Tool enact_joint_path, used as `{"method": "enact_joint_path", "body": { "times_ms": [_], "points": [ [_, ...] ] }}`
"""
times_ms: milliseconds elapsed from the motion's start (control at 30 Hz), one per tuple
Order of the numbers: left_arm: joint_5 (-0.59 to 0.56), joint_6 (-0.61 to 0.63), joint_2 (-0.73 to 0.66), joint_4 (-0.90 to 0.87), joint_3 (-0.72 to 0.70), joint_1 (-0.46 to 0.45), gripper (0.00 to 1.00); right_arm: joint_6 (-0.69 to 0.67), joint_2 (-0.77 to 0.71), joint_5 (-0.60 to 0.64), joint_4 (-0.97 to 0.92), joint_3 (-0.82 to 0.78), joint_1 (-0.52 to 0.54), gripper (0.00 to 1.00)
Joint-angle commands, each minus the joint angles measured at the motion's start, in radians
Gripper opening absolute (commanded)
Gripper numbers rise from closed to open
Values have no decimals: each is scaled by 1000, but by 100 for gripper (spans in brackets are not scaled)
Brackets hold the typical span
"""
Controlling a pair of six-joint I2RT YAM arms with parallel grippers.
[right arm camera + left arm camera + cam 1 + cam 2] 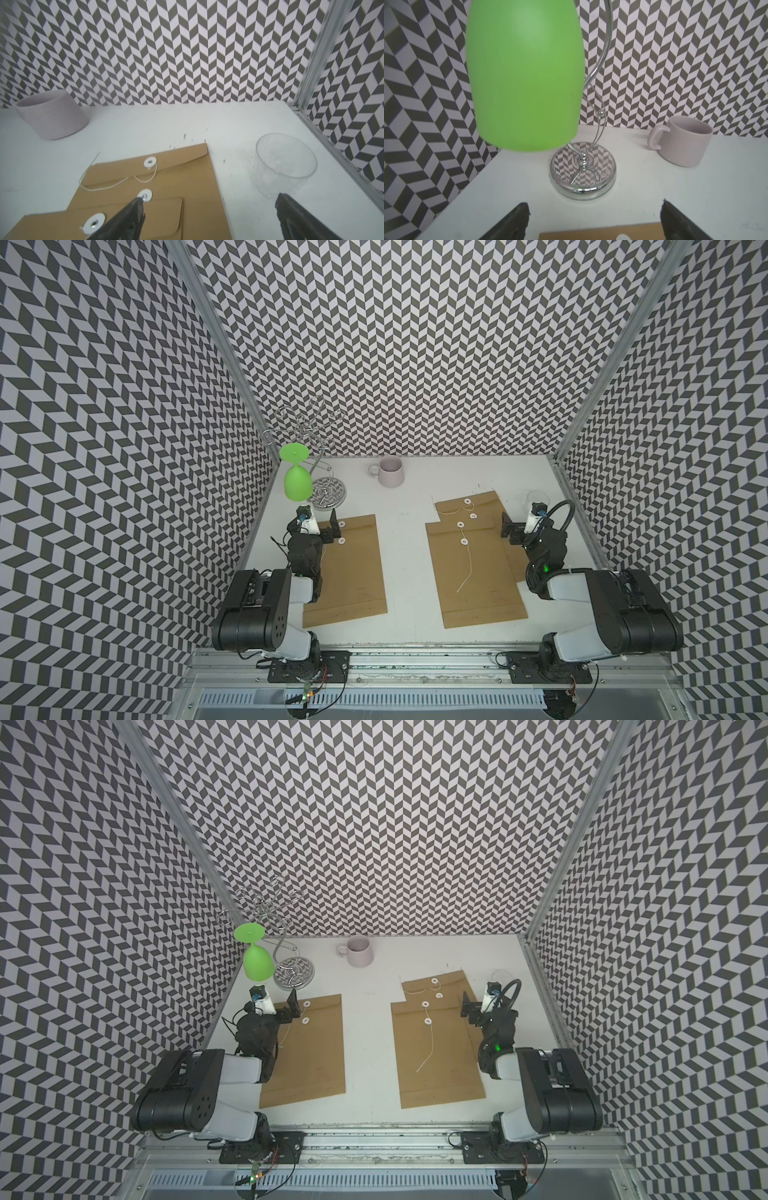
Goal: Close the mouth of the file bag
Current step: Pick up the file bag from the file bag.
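- We look into a booth with three walls [415, 344] papered in a grey-and-white chevron print, joined by aluminium corner rails.
- One flat white table [407, 531] fills the floor; it is matte, with a few dark scuffs.
- Two arms stand at the near edge, the left arm [257, 605] and the right arm [623, 614], both in black and pale grey shells.
- We count three file bags, all flat brown kraft-paper rectangles:
  - The left file bag [353, 572] lies partly under the left arm.
  - The near right file bag [478, 585] overlaps the far right file bag [482, 502], and both lie beside the right arm.
- One chrome wire rack [582, 180] stands in the far left corner on a round mirrored base.
- One green goblet [297, 483], smooth and opaque, hangs upside down from the rack.
- One pale lilac mug [390, 472] with a loop handle sits by the back wall.
- One clear round cup [286, 164] stands just beside the far right file bag.
- The left gripper [593, 216] is spread wide over the far end of the left file bag and holds nothing.
- The right gripper [209, 207] is likewise spread and empty, between the right bags and the clear cup.
- We see six white fastening discs [460, 524], two on each bag.
- Thin pale cords [467, 568] lie loose on both right bags, unwound.
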Motion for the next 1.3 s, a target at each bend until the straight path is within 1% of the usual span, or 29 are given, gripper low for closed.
{"method": "enact_joint_path", "body": {
  "times_ms": [0, 67, 133, 167, 233, 267, 300, 400, 433, 467, 533, 567, 600, 633, 667, 700, 733, 767, 833, 867, 900, 933, 967, 1000, 1033, 1100, 1133, 1200, 1267],
  "points": [
    [-119, 16, -95, -180, 44, -52, 100, 81, -90, 124, -188, 128, 51, 99],
    [-168, -28, -163, -239, 53, -85, 100, 166, -105, 182, -290, 192, 90, 99],
    [-214, -112, -233, -247, 52, -117, 100, 165, -121, 290, -410, 271, 166, 99],
    [-208, -149, -267, -261, 58, -126, 100, 146, -129, 347, -477, 320, 220, 99],
    [-187, -188, -314, -307, 85, -133, 100, 149, -137, 382, -595, 412, 295, 99],
    [-193, -223, -336, -377, 116, -134, 100, 200, -136, 337, -643, 458, 313, 99],
    [-204, -270, -352, -451, 158, -136, 100, 265, -134, 243, -685, 497, 314, 99],
    [-204, -433, -363, -744, 333, -148, 100, 417, -101, -200, -668, 558, 283, 99],
    [-206, -467, -363, -865, 403, -161, 100, 458, -80, -360, -635, 561, 262, 99],
    [-185, -491, -366, -953, 462, -166, 100, 507, -53, -477, -598, 563, 240, 99],
    [-98, -486, -385, -973, 495, -169, 100, 589, 5, -591, -600, 587, 196, 99],
    [-56, -448, -396, -969, 503, -176, 100, 613, 35, -653, -619, 608, 180, 99],
    [-43, -413, -399, -980, 516, -188, 100, 626, 57, -690, -646, 625, 169, 100],
    [-34, -382, -398, -996, 536, -203, 100, 626, 73, -692, -704, 650, 169, 97],
    [-13, -345, -396, -1007, 551, -214, 100, 589, 82, -654, -785, 677, 185, 93],
    [12, -311, -394, -1023, 564, -220, 100, 534, 82, -566, -887, 709, 206, 92],
    [25, -287, -392, -1046, 583, -231, 99, 455, 74, -395, -1003, 751, 250, 93],
    [21, -277, -388, -1066, 598, -240, 99, 380, 54, -172, -1093, 774, 315, 99],
    [37, -270, -374, -1095, 624, -256, 98, 323, 18, 222, -1154, 773, 420, 99],
    [48, -268, -360, -1107, 637, -266, 97, 345, 0, 354, -1127, 747, 449, 99],
    [64, -265, -336, -1129, 663, -284, 97, 444, -18, 466, -1075, 700, 461, 100],
    [95, -269, -304, -1154, 693, -300, 98, 529, -29, 413, -1088, 683, 439, 100],
    [121, -280, -268, -1189, 736, -312, 99, 511, -36, 275, -1054, 665, 403, 100],
    [160, -290, -226, -1230, 784, -322, 100, 475, -40, 65, -1009, 648, 354, 100],
    [199, -295, -186, -1255, 819, -333, 100, 489, -40, -105, -966, 629, 306, 93],
    [226, -303, -139, -1266, 846, -359, 100, 570, -32, -315, -885, 581, 230, 81],
    [234, -307, -126, -1259, 842, -370, 100, 622, -22, -359, -855, 559, 203, 76],
    [244, -319, -110, -1252, 829, -384, 100, 661, 3, -370, -884, 561, 177, 72],
    [267, -346, -100, -1229, 804, -396, 99, 633, 27, -283, -1005, 600, 171, 73]
  ]
}}
